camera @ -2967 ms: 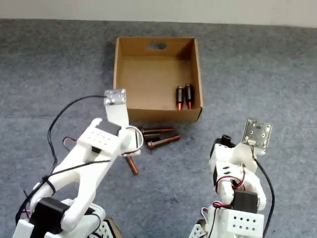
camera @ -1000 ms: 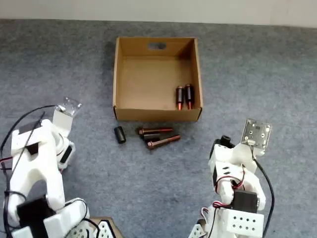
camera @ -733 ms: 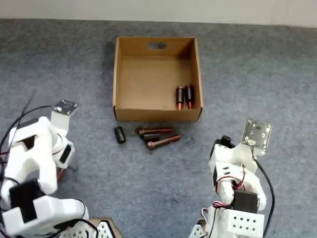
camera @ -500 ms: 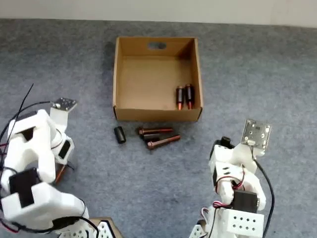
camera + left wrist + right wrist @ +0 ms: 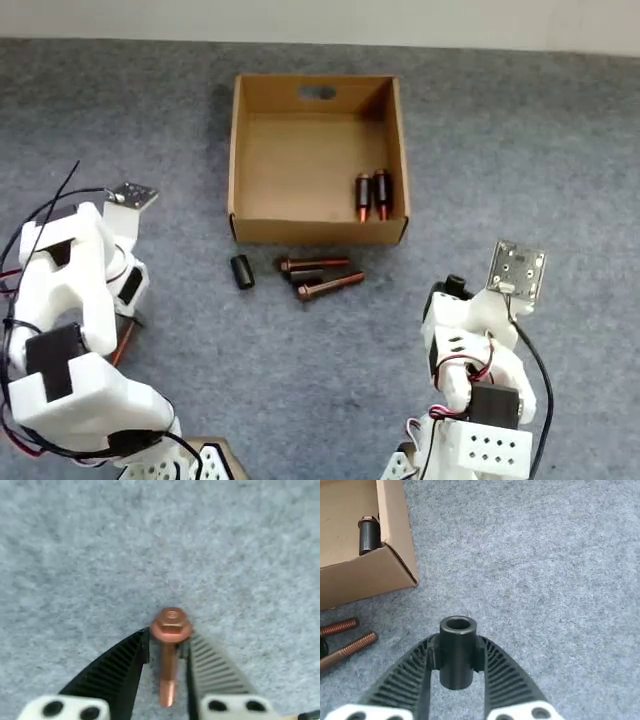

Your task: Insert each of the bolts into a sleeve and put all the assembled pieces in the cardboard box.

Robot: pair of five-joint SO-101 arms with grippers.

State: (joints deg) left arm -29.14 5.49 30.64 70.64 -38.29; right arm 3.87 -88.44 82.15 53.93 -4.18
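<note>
My left gripper (image 5: 166,646) is closing on a copper bolt (image 5: 171,625), head pointing away from the wrist, over bare carpet. In the high view this bolt (image 5: 122,343) pokes out under the left arm at the far left. My right gripper (image 5: 456,650) is shut on a black sleeve (image 5: 457,630), held upright with its bore open, near the cardboard box (image 5: 365,580). Two assembled pieces (image 5: 372,195) lie in the box (image 5: 235,150) at its front right. Before the box lie a loose black sleeve (image 5: 241,271) and two bolts (image 5: 315,264) (image 5: 330,286).
Grey carpet covers the table. Another dark sleeve (image 5: 305,276) lies between the two loose bolts. The right arm (image 5: 470,340) stands right of them, the left arm (image 5: 75,290) well left of the box. Open carpet lies between the arms.
The left arm has swung from the front of the box back to the far left, carrying a bolt, which uncovered the loose black sleeve. The right arm has stayed still.
</note>
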